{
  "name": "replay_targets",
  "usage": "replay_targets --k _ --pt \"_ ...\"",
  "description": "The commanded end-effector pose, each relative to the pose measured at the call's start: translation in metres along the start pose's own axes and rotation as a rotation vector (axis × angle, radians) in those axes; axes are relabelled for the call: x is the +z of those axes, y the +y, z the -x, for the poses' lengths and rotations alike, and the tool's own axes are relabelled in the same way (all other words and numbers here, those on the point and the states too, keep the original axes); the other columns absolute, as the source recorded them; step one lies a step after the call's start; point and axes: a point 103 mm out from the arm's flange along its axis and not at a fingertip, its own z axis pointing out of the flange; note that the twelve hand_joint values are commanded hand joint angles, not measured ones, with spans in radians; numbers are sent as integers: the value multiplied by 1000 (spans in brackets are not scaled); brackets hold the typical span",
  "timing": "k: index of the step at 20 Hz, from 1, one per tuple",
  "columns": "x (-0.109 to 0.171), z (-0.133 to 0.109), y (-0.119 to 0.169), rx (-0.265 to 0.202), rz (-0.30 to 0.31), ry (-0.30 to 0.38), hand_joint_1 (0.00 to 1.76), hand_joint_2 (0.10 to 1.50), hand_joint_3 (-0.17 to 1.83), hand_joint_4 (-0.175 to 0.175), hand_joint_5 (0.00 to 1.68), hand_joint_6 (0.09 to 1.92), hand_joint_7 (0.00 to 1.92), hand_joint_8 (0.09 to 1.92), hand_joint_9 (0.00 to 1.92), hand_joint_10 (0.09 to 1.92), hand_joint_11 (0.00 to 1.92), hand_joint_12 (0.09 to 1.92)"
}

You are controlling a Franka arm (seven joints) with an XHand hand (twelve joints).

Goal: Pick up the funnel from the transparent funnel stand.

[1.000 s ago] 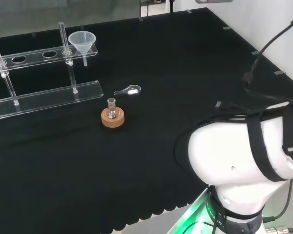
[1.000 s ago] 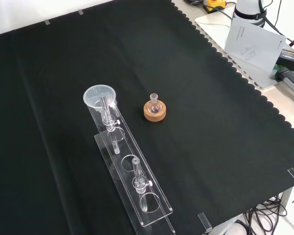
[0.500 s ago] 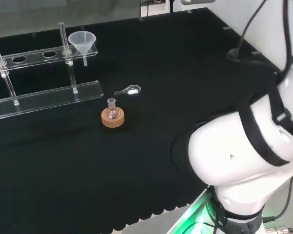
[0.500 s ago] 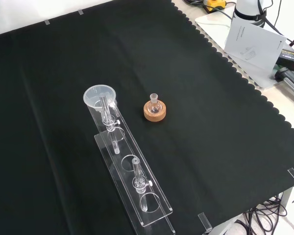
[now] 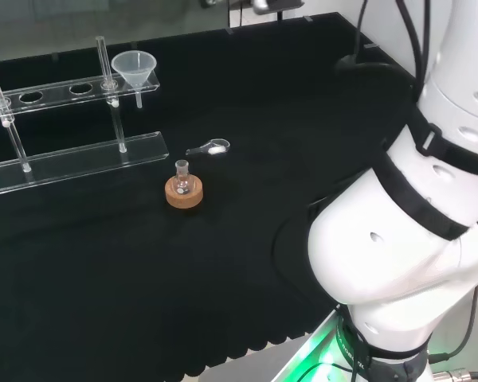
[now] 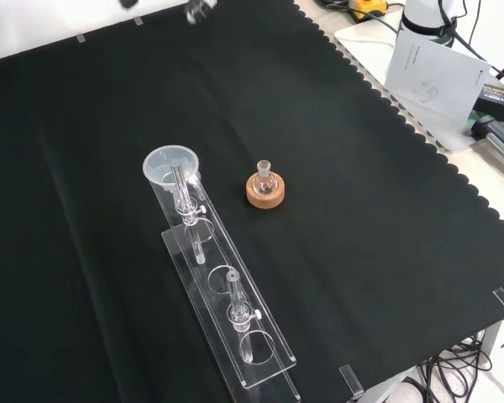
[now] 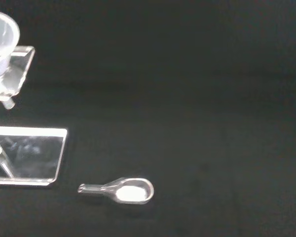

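At the stand's (image 6: 223,290) far end in the front view, the funnel (image 6: 171,165) sits upright in its hole. It looks light, stiff and slippery; pinching the cone rim seems best. A robot hand (image 6: 198,10) part peeks in at that view's top, well apart; I cannot tell its fingers' state.

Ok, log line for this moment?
phase: approach | funnel: in stand | robot hand: far from funnel | flask: on cork ring
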Motion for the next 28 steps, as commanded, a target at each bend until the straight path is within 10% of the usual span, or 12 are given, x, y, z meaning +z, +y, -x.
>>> replay_targets --k 1,8,28 --pt "14 -48 24 -65 -33 -43 365 973 243 -19 269 87 9 461 128 722 40 1454" --pt "29 -82 38 -118 -108 -122 451 883 233 -15 237 87 0 523 143 733 91 1491" --pt "50 -111 71 -51 -224 -97 559 739 277 -27 66 87 0 116 0 842 142 1559"
